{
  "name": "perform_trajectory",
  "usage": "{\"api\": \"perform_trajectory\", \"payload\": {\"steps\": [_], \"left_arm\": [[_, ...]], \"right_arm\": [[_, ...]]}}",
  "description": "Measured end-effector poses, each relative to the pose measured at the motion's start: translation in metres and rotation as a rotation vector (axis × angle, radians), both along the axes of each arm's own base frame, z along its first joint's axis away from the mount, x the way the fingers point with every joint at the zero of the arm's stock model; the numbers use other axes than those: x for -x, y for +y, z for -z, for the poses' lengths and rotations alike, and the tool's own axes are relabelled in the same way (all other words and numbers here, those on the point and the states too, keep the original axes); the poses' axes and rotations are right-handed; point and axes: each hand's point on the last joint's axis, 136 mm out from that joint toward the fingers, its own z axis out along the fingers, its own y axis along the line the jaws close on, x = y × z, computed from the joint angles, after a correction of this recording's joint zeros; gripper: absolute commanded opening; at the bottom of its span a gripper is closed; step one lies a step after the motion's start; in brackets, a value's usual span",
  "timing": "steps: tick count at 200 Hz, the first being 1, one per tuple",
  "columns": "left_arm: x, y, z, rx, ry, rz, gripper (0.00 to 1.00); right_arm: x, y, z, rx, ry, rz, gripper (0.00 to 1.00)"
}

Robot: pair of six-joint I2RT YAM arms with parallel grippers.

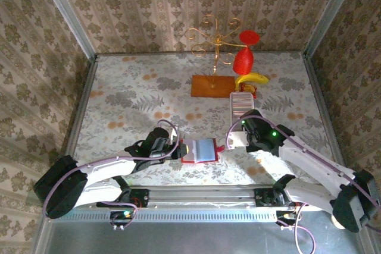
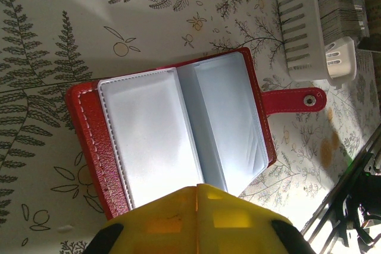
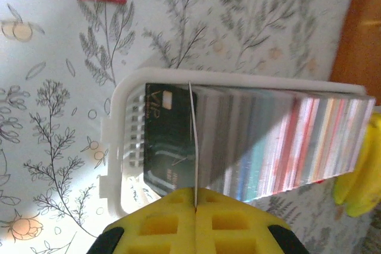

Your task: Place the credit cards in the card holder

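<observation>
right end effector (image 3: 195, 199) tight on credit card (image 3: 191, 141), edge-on from wrist

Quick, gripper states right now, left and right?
Left gripper: closed, just above the card holder.
Right gripper: closed on one credit card, seen edge-on.

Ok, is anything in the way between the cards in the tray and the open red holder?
Nothing visible. Only bare table lies between the white tray of credit cards and the card holder, lying open, pockets up.
</observation>
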Motion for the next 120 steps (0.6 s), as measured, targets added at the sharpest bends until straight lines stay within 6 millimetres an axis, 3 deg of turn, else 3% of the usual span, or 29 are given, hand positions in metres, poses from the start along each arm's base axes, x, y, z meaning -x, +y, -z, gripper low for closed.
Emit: {"api": "perform_trajectory", "payload": {"steps": [62, 120], "left_arm": [[0.001, 0.001, -0.006, 0.012, -0.003, -0.004, 0.08], [0.003, 0.005, -0.01, 0.005, 0.012, -0.019, 0.08]], "right_arm": [[0.019, 0.022, -0.04, -0.199, -0.03, 0.078, 0.0], [0.005, 0.055, -0.105, -0.776, 0.034, 0.537, 0.0]]}}
